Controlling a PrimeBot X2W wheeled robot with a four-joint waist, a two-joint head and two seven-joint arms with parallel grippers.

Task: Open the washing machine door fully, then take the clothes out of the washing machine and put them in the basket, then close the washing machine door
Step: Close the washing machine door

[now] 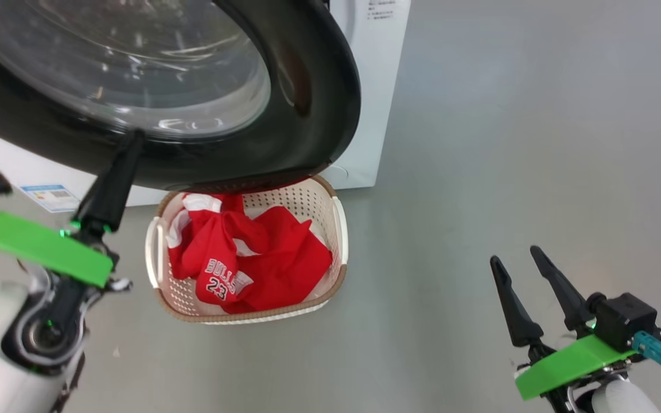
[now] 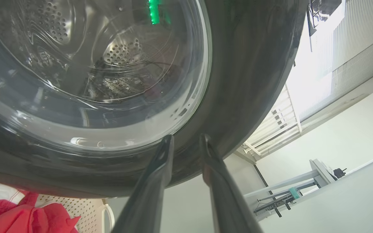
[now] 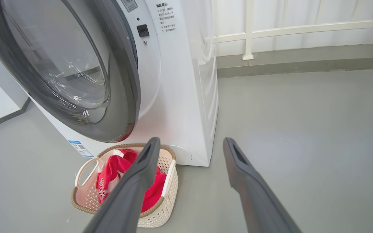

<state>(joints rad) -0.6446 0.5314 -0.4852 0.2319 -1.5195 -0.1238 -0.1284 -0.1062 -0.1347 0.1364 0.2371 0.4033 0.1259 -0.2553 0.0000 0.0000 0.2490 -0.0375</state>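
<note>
1. The left end effector (image 2: 187,144) is seen partly open, its two fingers a little apart with nothing between them. Its tips are set against the lower black rim of the washing machine door (image 1: 319,103), up and to the left of the basket (image 1: 339,229).
2. The right end effector (image 1: 514,256) is spread wide and empty. It is held over the bare grey floor (image 1: 508,143), well to the right of the basket.
3. The clothes (image 1: 256,252) are heaped inside the basket, with "BULLS 23" turned upward.
4. The basket is placed on the floor directly below the door. Its far rim is hidden by the door's black rim in the head view.
5. The door is swung out from the front of the washing machine (image 1: 376,86), which stands just behind the basket. The steel drum is glimpsed through the glass in the left wrist view.
6. A small blue label (image 1: 49,198) is seen on the machine's lower front, to the left of the basket.
7. A white railing (image 3: 248,32) is seen along the wall beyond the machine, far behind the basket.
</note>
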